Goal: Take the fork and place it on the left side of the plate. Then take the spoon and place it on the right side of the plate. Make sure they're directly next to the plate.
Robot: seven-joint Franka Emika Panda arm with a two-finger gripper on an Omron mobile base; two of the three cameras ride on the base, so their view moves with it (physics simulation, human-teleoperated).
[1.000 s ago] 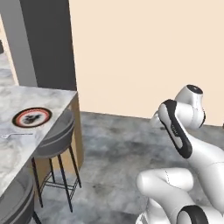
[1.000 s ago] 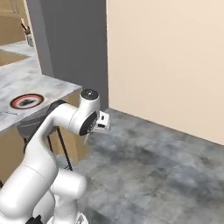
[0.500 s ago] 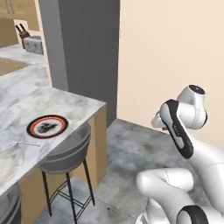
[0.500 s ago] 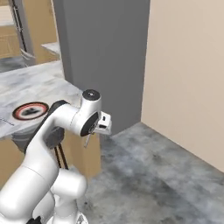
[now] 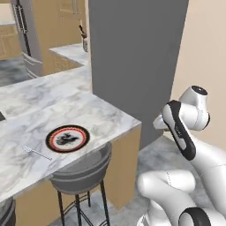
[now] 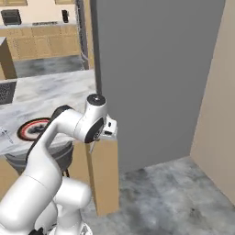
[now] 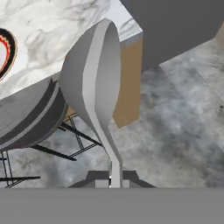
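Observation:
The plate [image 5: 68,137], with its red-and-black rim, lies on the marble counter [image 5: 101,115] near the front edge. It also shows as the plate [image 6: 34,129] and, by its rim only, as the plate [image 7: 6,48]. The thin grey fork [image 5: 37,153] lies on the counter a little to the plate's left, a short gap from its rim. My gripper [image 7: 114,177] is shut on the handle of the pale spoon [image 7: 94,74], whose bowl points away from the hand. The gripper [image 6: 94,146] hangs in the air off the counter's corner, right of the plate.
A grey round stool [image 5: 81,170] stands under the counter's edge below the plate. A tall dark grey wall block [image 5: 132,62] rises right behind the counter's corner. Grey stone floor [image 6: 170,193] lies open to the right. Wooden cabinets [image 5: 48,35] stand at the back.
The whole scene has shifted as the base moved: counter, plate and fork now sit nearer and further right. The arm keeps its folded pose, still gripping the spoon.

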